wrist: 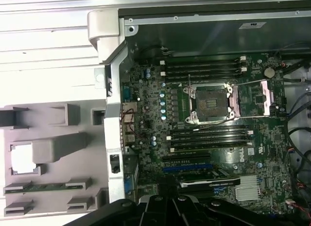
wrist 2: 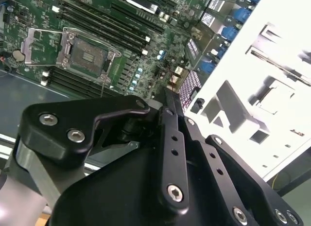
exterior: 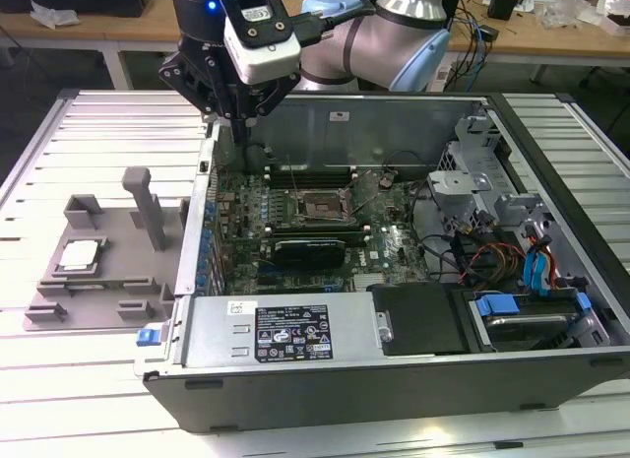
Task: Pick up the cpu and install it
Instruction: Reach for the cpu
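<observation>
The cpu, a small silver square, lies in a recess of the grey fixture on the table, at the exterior view's left of the open computer case. In the first wrist view the cpu shows as a bright white square. The black motherboard socket lies empty with its frame swung open, also clear in both wrist views: socket, socket. My gripper hangs over the case's far left wall, away from both cpu and socket. Its fingers look shut with nothing between them.
The case wall stands between fixture and motherboard. A tall grey post rises from the fixture beside the cpu. Memory slots flank the socket. A black card, a drive cage and loose cables fill the case's right.
</observation>
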